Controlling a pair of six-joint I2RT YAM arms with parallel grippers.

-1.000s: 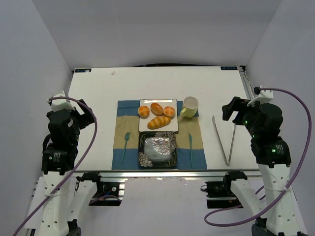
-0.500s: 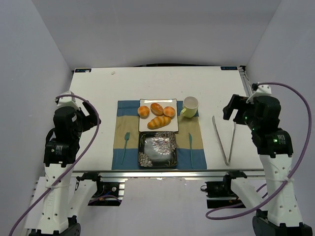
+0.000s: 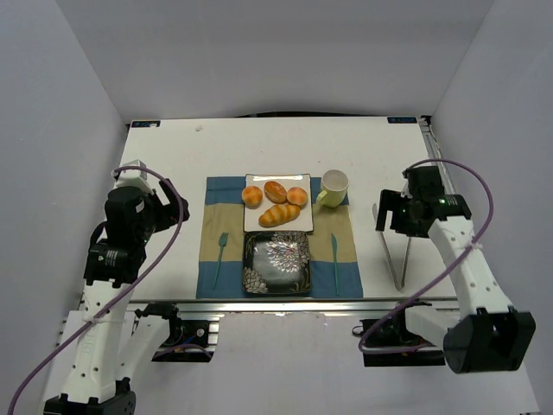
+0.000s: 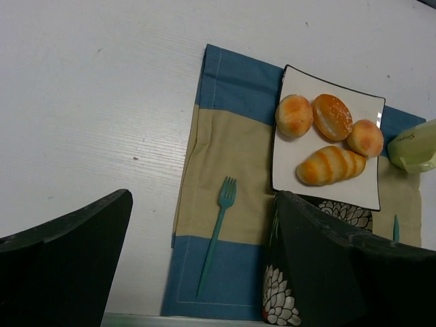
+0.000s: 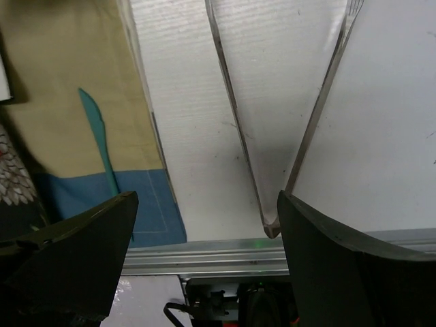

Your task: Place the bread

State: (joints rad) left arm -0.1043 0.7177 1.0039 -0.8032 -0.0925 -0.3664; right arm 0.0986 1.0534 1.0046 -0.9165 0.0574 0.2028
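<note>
Bread: plate, 12 o'clock, wedged between buns.
Right tool: spread over tongs, empty.
Left tool: spread, empty.
Risk: flat tongs skid on surface; later nudge buns.

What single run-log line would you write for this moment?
right hand: open above tongs | left hand: open, empty | bread: on white plate, untouched
</note>
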